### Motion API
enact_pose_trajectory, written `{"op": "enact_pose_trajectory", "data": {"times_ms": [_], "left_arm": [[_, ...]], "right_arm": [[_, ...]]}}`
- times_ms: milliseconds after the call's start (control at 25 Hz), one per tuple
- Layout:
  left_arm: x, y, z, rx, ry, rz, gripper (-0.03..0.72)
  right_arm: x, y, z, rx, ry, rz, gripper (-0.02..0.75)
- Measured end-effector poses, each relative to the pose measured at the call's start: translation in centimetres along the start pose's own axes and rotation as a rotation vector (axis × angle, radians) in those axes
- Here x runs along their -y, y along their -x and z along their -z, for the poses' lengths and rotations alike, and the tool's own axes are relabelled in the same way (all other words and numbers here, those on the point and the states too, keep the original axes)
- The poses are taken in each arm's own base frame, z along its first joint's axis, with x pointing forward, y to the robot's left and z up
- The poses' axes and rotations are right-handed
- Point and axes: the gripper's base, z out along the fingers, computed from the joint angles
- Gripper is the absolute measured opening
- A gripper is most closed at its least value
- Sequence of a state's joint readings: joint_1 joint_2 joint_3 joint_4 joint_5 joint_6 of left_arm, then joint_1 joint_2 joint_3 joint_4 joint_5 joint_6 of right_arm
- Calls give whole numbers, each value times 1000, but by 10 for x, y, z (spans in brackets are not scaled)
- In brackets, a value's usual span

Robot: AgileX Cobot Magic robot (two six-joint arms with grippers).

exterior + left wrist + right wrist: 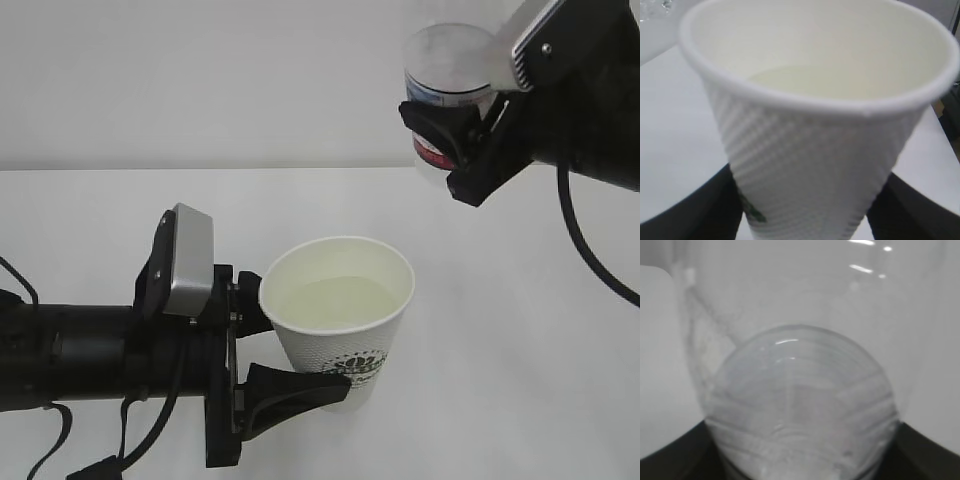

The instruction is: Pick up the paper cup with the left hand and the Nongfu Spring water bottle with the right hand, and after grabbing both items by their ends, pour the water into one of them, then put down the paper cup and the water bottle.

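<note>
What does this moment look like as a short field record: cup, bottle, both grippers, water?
paper cup: upright, held off the white table
water: pooled inside the cup
water bottle: raised upper right, apart from the cup
left gripper: closed on the cup's side
right gripper: closed on the bottle
pour stream: none visible

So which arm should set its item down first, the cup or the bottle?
Probably the left hand: its paper cup holds water and sits low over the table, while the right hand holds the water bottle high up.
</note>
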State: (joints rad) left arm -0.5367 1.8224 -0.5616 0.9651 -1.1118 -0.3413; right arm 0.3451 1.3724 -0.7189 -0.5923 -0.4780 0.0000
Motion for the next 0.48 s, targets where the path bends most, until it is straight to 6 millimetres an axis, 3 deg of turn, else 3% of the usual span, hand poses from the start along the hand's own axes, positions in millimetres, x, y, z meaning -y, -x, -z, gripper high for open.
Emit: {"op": "enact_pose_trajectory", "data": {"times_ms": [480], "left_arm": [[0,0,0,0,0,0,517]], "right_arm": [[1,-4,0,-47,-8,-98,503]]}}
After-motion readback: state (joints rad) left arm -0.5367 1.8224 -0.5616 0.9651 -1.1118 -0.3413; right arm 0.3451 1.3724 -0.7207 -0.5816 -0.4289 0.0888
